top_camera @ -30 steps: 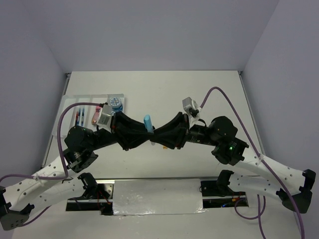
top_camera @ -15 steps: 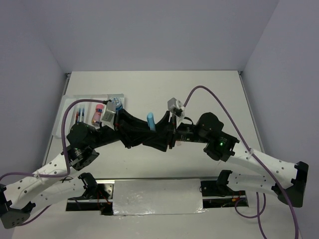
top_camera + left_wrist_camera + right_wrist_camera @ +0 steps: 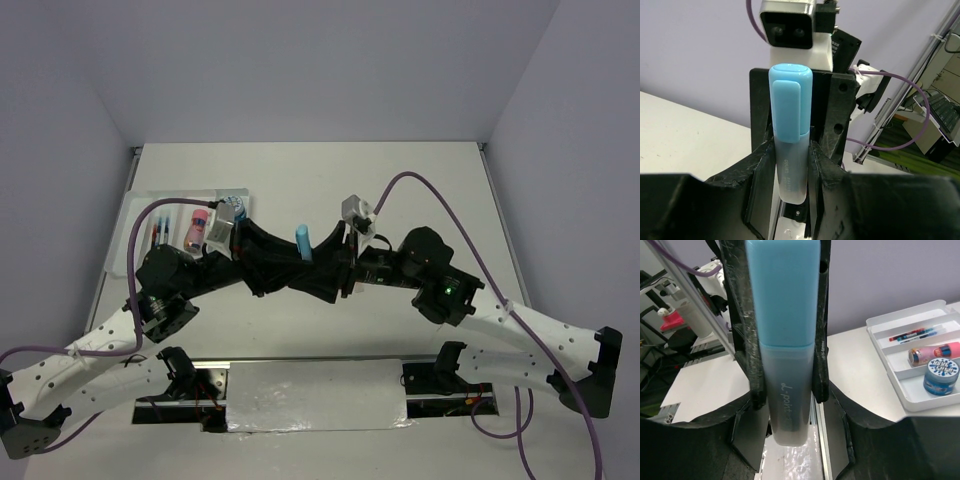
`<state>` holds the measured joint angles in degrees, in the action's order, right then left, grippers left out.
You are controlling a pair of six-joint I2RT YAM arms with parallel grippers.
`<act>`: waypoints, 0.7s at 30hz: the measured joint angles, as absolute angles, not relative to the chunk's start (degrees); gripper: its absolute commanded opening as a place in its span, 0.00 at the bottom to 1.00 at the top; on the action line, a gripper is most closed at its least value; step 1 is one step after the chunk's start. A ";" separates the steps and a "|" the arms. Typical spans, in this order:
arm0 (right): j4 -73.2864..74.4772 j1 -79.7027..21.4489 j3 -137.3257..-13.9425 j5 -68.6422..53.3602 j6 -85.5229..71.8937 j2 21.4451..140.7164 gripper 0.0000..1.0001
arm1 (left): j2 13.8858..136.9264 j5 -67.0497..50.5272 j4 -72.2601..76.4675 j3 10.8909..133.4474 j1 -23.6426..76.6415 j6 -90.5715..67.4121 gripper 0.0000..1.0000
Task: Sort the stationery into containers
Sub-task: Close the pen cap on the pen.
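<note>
A light-blue highlighter (image 3: 303, 240) stands upright above the table's middle, cap up. My left gripper (image 3: 290, 268) is shut on its translucent lower body (image 3: 789, 165); both pads press its sides. My right gripper (image 3: 322, 268) faces it from the other side. Its jaws are open around the highlighter (image 3: 785, 340), with a gap showing on each side. The white tray (image 3: 135, 222) lies at the far left. It holds thin pens (image 3: 912, 334), a pink-orange cylinder (image 3: 935, 352) and a blue-white tub (image 3: 941, 376).
Purple cables (image 3: 420, 185) loop above both arms. A foil-covered panel (image 3: 315, 408) lies between the arm bases at the near edge. Grey walls close in the table at the back and on both sides.
The right arm has edged closer to the left gripper, and its jaws have opened round the highlighter. The left gripper has kept its hold and barely moved.
</note>
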<state>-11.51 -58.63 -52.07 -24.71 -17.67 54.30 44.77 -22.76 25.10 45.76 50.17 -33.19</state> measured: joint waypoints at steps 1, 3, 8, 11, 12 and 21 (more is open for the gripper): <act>-11.44 -58.63 -52.07 -24.38 -17.58 54.06 0.53 | 44.77 -22.70 24.88 45.76 50.17 -33.19 0.00; -11.40 -58.65 -52.07 -23.97 -17.39 53.58 0.53 | 44.75 -22.46 24.53 45.76 50.17 -33.19 0.00; -11.31 -58.65 -52.07 -23.24 -17.10 52.82 0.42 | 44.71 -21.87 24.47 45.76 50.17 -33.17 0.00; -11.35 -58.65 -52.07 -23.24 -16.64 52.80 0.31 | 44.58 -21.45 24.47 45.76 50.17 -33.50 0.00; -11.46 -58.63 -52.07 -23.27 -16.64 52.82 0.22 | 44.47 -21.32 24.51 45.76 50.17 -33.45 0.00; -13.21 -58.65 -51.94 -23.38 -16.88 52.80 0.00 | 44.82 -21.37 23.90 47.09 50.17 -33.43 0.54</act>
<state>-13.21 -58.65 -51.94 -23.38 -16.88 52.80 44.82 -21.37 23.90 47.09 50.17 -33.43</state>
